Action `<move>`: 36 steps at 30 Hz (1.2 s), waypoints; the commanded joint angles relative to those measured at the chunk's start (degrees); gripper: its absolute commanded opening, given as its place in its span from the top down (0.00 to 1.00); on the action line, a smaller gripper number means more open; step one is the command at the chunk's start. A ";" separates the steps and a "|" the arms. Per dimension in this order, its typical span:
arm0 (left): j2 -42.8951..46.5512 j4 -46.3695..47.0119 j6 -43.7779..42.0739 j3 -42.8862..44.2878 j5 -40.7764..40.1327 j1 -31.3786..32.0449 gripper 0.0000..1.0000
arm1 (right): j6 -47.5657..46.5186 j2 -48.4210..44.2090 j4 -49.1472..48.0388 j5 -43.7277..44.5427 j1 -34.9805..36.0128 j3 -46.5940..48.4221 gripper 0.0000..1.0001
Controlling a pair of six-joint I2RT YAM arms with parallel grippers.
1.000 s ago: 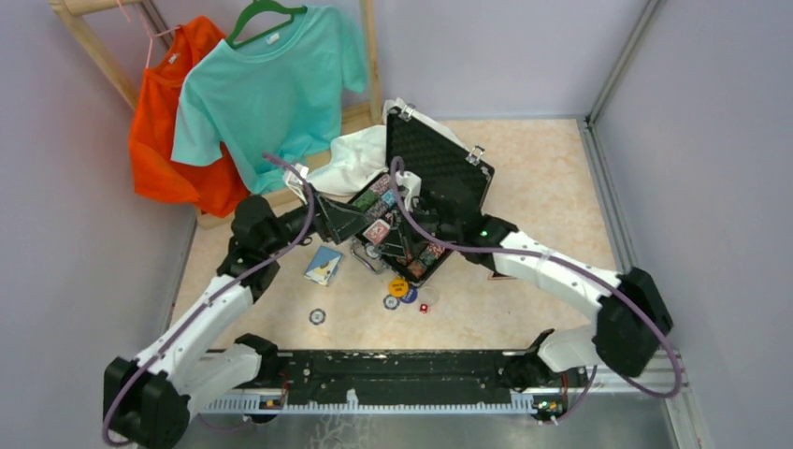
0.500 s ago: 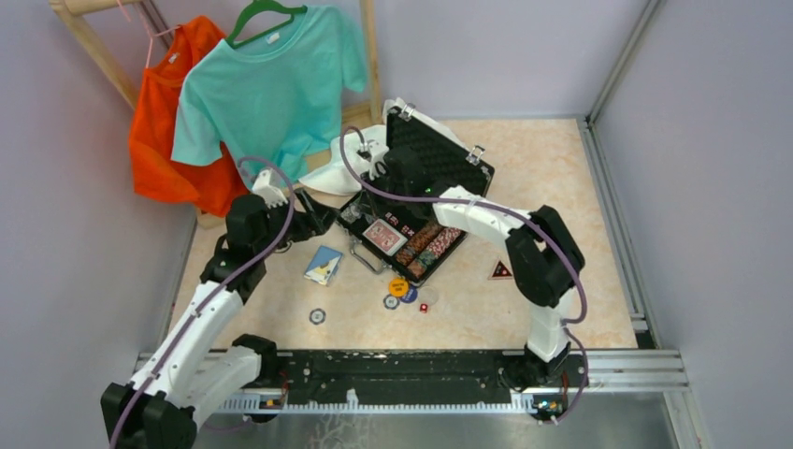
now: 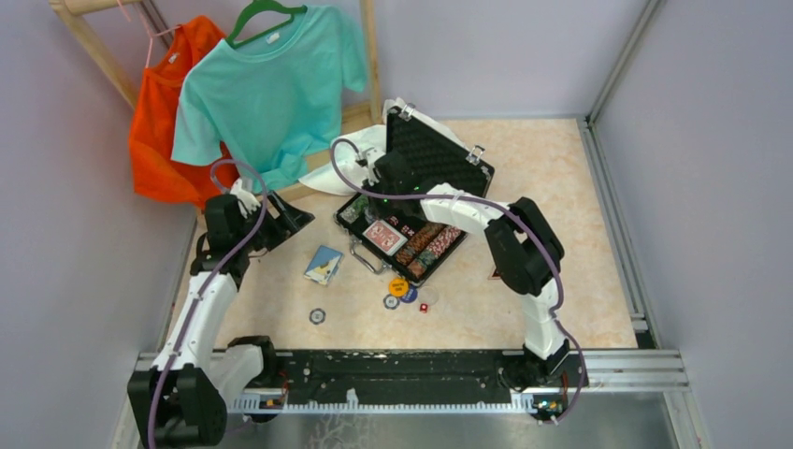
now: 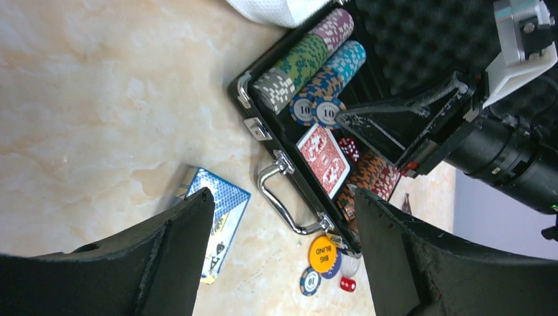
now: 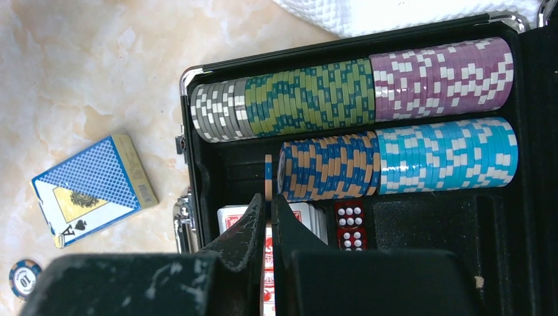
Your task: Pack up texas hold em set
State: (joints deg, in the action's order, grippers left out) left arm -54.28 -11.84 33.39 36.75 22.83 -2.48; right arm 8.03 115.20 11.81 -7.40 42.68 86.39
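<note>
From above, the black case (image 3: 447,166) lies open on the bench (image 3: 561,187), its lid propped up and its silver corners and latches showing. It sits right under the right claw (image 3: 367,208), whose jaws I cannot make out here. The left claw (image 3: 297,221) hangs off to the case's left, with the blue deck (image 3: 324,265) on the bench just in front of it. A second ago the left claw was over the case; it has pulled back left. The right arm has folded up, and its claw has shifted to the case's far left corner.

In the left wrist view the left claw stands wide apart with nothing between its jaws. Beyond it lie the case handle (image 4: 276,197), the red deck (image 4: 324,161) and rows of chips (image 4: 309,59). A yellow button (image 4: 322,253) and a red die (image 4: 347,284) lie outside the case. The claw's right finger cuts off the case's end.

In the right wrist view the right claw is pressed together. Just past its tips a single chip (image 5: 268,172) stands on edge; I cannot tell whether it is touched. Two dice (image 5: 349,227) sit just right of the tips. The fingers hide most of the red deck.
</note>
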 commanded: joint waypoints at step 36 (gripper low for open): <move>-3.73 8.02 1.25 -2.85 15.84 -2.02 0.17 | -3.29 0.57 -2.21 3.71 0.16 3.84 0.76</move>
State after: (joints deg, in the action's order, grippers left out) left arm -57.89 -5.61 34.76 34.44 36.86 -4.03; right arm 5.69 118.72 11.97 -5.41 42.68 88.31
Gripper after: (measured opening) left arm 0.832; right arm 0.240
